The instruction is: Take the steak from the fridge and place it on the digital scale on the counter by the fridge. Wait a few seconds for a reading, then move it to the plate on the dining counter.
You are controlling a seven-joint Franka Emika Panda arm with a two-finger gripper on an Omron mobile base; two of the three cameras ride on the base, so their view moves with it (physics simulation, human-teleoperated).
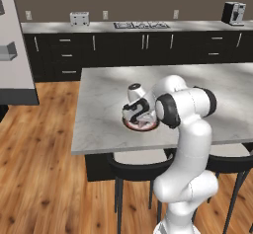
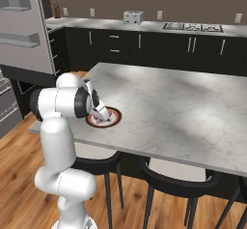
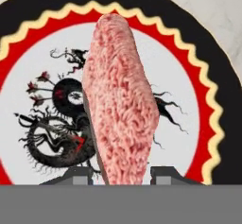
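The steak [image 3: 120,100], a pinkish-red slab, stands on edge over the plate [image 3: 28,34], whose red rim and white ring with a dark figure surround it. My gripper [image 3: 120,173] points down at it, one fingertip close on each side of the meat; whether they still press it is unclear. The plate [image 1: 129,125] lies near the front edge of the dining counter [image 1: 108,90], under the hand [image 1: 140,120]. From the right, the hand [image 2: 100,117] covers part of the plate [image 2: 115,118]. The fridge door [image 1: 12,55] hangs open at left. The digital scale is out of view.
Black stools [image 1: 133,171] [image 2: 178,179] stand under the counter's near edge beside my base. The wall worktop behind carries a toaster [image 1: 79,18], a hob [image 1: 141,25] and a coffee machine [image 1: 233,13]. The marble top [image 2: 169,102] stretches bare to the right.
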